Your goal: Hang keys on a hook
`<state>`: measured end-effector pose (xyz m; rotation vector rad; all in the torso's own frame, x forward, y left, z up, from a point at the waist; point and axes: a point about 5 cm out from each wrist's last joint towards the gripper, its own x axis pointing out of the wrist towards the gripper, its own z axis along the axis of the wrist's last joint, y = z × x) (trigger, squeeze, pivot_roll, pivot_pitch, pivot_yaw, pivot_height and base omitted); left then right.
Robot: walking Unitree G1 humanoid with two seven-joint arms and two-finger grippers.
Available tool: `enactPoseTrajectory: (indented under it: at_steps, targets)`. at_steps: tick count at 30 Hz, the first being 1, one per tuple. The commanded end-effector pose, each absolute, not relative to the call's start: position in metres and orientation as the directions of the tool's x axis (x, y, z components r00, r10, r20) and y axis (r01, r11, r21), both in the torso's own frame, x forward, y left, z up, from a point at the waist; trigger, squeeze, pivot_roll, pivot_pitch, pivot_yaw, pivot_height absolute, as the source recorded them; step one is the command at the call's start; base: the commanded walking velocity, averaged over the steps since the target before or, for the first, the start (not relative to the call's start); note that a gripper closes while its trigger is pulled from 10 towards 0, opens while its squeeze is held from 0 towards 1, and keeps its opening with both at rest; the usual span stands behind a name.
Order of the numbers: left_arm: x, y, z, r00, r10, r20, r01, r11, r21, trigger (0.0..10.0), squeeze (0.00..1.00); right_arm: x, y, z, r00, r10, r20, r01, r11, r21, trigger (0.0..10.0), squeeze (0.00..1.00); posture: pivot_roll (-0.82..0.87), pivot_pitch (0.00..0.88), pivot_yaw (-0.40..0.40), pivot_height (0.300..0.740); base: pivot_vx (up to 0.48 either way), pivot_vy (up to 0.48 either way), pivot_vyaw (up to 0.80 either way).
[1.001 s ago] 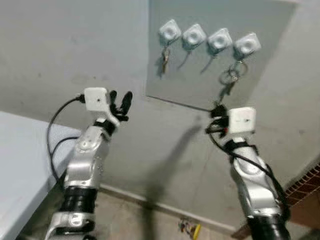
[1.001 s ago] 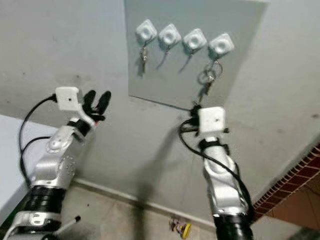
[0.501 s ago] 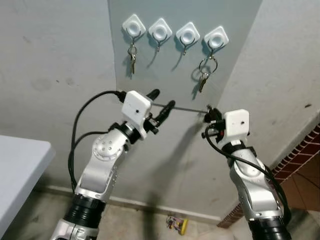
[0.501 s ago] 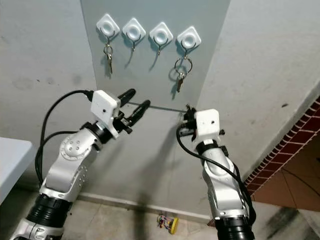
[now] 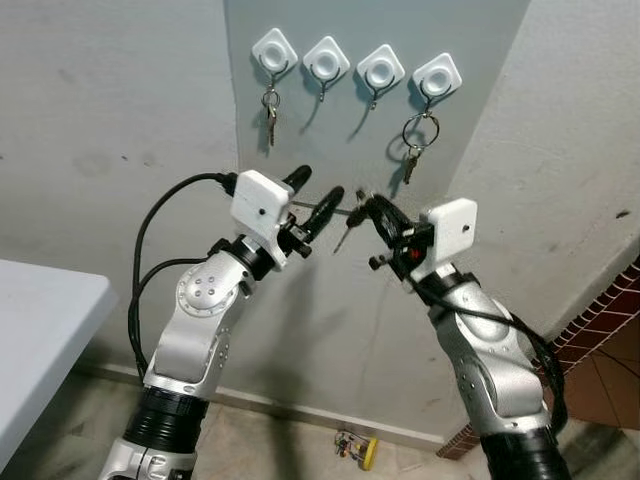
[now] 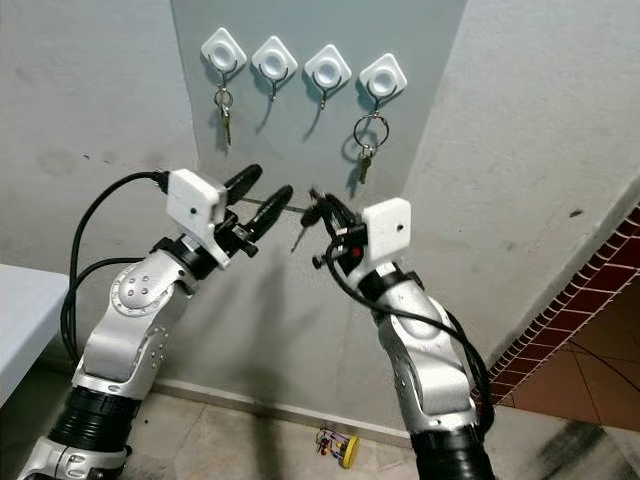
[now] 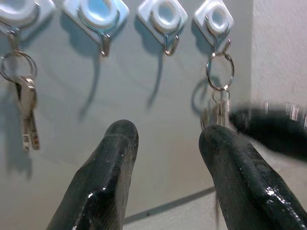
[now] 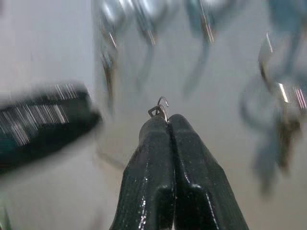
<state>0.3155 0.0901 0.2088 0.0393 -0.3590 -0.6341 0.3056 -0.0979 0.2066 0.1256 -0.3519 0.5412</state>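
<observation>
While the right gripper (image 5: 368, 208) is clenched on a small key (image 5: 343, 238) that dangles from its fingertips, the two bare hooks (image 5: 350, 66) sit above it on the grey hook panel (image 5: 490, 60), and that upward gap is what the hanging move turns on. Measured against the panel, the key hangs at its lower edge, roughly under the third hook from the panel's left side, its long axis near vertical and leaning a little. In the right wrist view the fingers are pressed together with only a thin wire loop (image 8: 160, 108) poking out beyond them. The left gripper (image 5: 318, 197) is released, fingers spread, just beside the key on the side nearer the panel's left end. Both end hooks already carry key sets (image 5: 268, 112). My judgement is that the right arm, already holding the key, should lift and push the loop over a bare hook.
</observation>
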Motion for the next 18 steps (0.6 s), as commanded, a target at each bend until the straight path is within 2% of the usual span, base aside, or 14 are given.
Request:
enactPoseTrajectory:
  at_steps: [1, 9, 18]
  targets:
    - [0.316, 0.09, 0.219, 0.734, -0.58, 0.354, 0.567, 0.81, 0.152, 10.0, 0.0, 0.305, -0.1, 0.223, 0.769, 0.482, 0.42, -0.535, 0.845, 0.01, 10.0, 0.0, -0.12, 0.004, -0.059, 0.724, 0.0, 0.0, 0.0]
    - [0.318, 0.093, 0.224, 0.736, -0.561, 0.378, 0.559, 0.819, 0.127, 10.0, 0.0, 0.309, -0.1, 0.237, 0.753, 0.45, 0.48, -0.54, 0.839, 0.061, 10.0, 0.0, -0.12, 0.0, -0.059, 0.724, 0.0, 0.0, 0.0]
    - [0.317, 0.084, 0.232, 0.706, -0.582, 0.403, 0.581, 0.802, 0.14, 10.0, 0.0, 0.32, -0.104, 0.249, 0.756, 0.396, 0.521, -0.534, 0.834, 0.141, 10.0, 0.0, -0.12, 0.0, -0.055, 0.724, 0.0, 0.0, 0.0]
